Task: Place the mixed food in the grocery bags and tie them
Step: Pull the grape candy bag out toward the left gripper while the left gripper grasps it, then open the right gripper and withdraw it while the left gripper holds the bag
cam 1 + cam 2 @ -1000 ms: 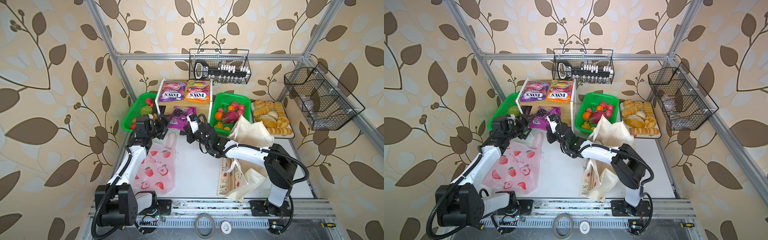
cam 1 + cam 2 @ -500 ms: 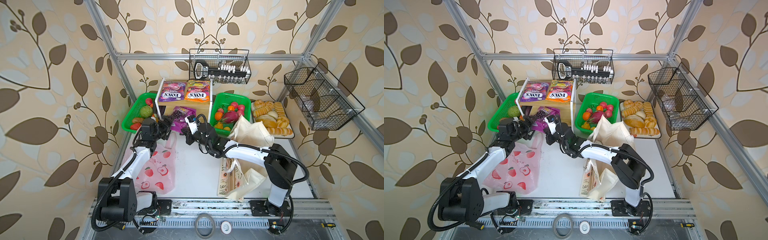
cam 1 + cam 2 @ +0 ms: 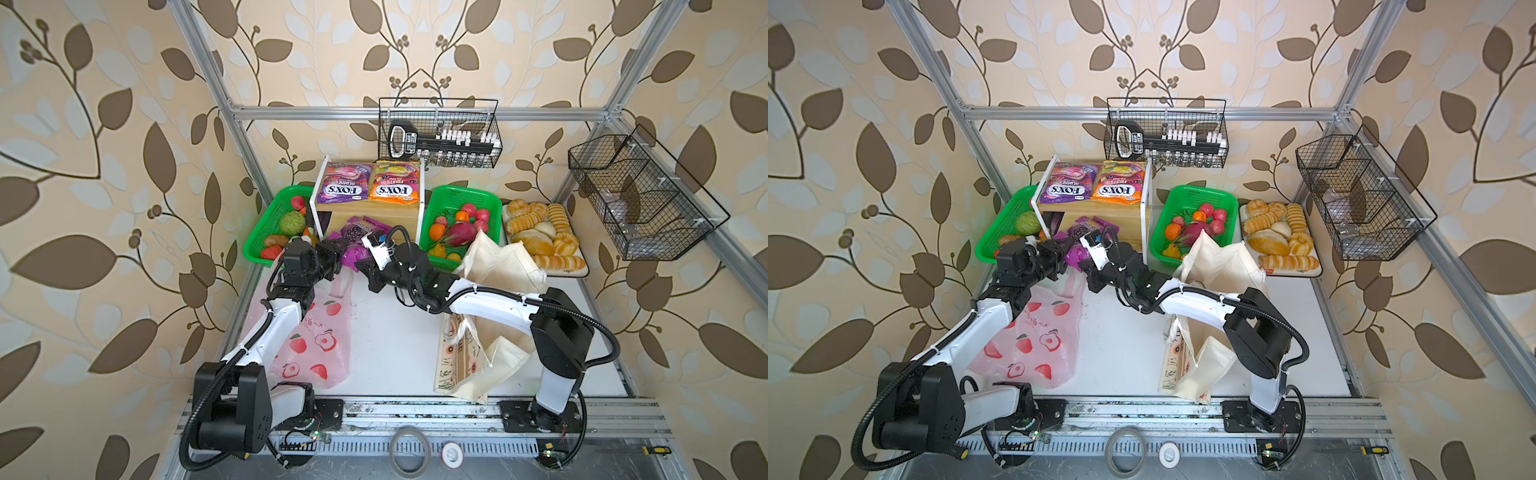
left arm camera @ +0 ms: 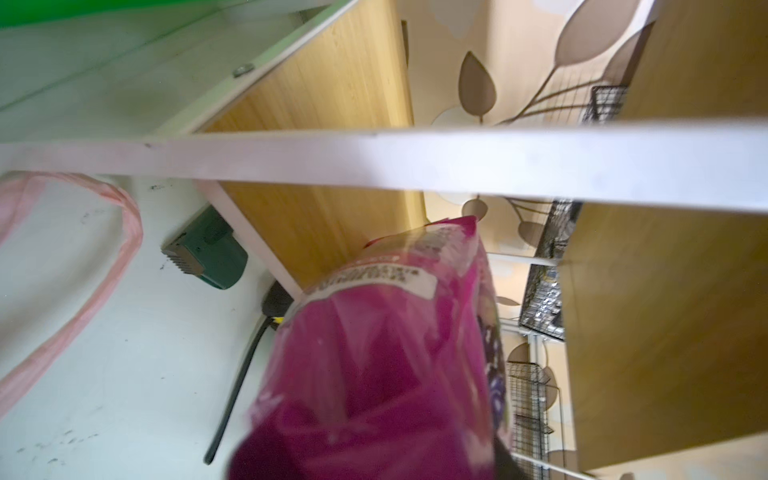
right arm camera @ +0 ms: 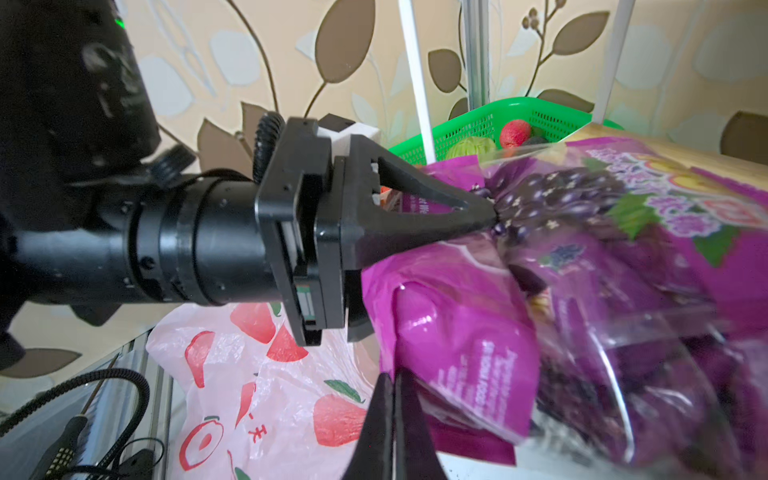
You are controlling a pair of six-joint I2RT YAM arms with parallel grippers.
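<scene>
Bare white tabletop (image 3: 395, 332) lies open in the near middle, between the pink plastic bag (image 3: 316, 349) on the left and the cream canvas tote (image 3: 498, 270) on the right; farther back the way narrows; the wooden shelf (image 3: 370, 214) roofs a low opening, flanked by the left green basket (image 3: 270, 216) and right green basket (image 3: 461, 197); the magenta packet (image 3: 359, 230), left gripper (image 3: 341, 245) and right gripper (image 3: 360, 266) crowd its mouth.

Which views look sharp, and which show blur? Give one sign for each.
Both top views: sharp, evenly lit, orange FOX'S packet readable. Left wrist view: magenta packet soft, too close. Right wrist view: left end effector crisp, packet's near end smeared.
</scene>
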